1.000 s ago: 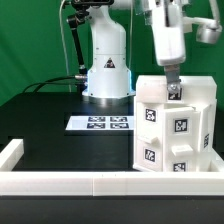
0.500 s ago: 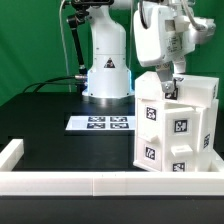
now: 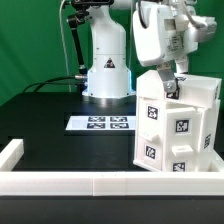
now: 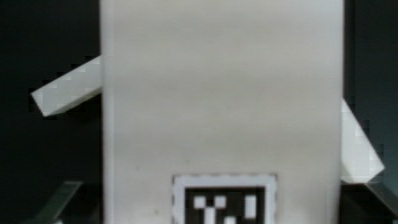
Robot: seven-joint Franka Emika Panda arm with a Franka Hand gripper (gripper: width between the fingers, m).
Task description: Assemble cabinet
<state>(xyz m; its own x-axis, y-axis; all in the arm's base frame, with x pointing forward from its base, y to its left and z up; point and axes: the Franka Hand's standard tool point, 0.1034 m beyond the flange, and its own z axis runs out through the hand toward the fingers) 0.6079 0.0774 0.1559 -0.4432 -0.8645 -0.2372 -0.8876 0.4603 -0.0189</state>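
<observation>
The cabinet (image 3: 176, 122) is a large white box-shaped body with several black-and-white tags, standing tilted on the black table at the exterior view's right. My gripper (image 3: 169, 86) comes down from above onto its upper edge and is shut on a white cabinet panel there. In the wrist view that white panel (image 4: 221, 100) fills the middle, with a tag (image 4: 224, 202) on it. The dark fingertips (image 4: 64, 202) show on either side of it, and the gripper (image 4: 217, 208) straddles the panel. Another white piece (image 4: 75, 88) juts out beside it.
The marker board (image 3: 101, 123) lies flat on the table in front of the robot's white base (image 3: 107, 72). A long low white border wall (image 3: 90, 183) runs along the front, with a short piece (image 3: 10, 152) at the exterior view's left. A green backdrop stands behind.
My wrist has turned and the gripped white panel has tipped with it, the cabinet body staying about as it was. Over the last half second almost nothing moved.
</observation>
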